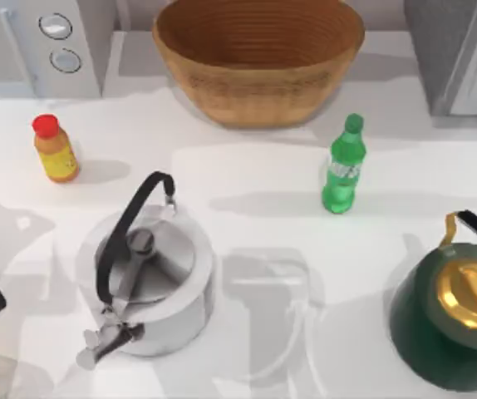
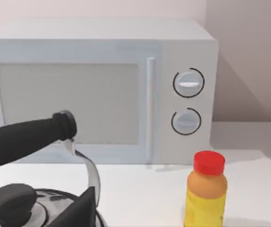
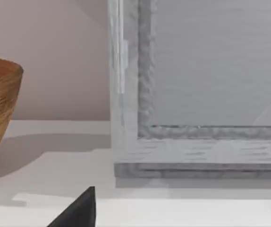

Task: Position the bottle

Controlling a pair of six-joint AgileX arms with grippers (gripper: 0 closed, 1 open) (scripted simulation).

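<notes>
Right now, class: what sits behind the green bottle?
Behind the green bottle stands the wooden bowl, apart from it. The bowl's visible inside looks bare; its near wall hides part of the inside.

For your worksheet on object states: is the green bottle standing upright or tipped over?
Upright. In the top view the green bottle stands on its base on the table, cap on top, nothing touching it.

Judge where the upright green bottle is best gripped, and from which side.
Probably the green bottle at mid-body, near its pale label, with a horizontal approach from the table's right: it stands upright and slim, the wooden bowl sits behind it, and that side looks open.
</notes>
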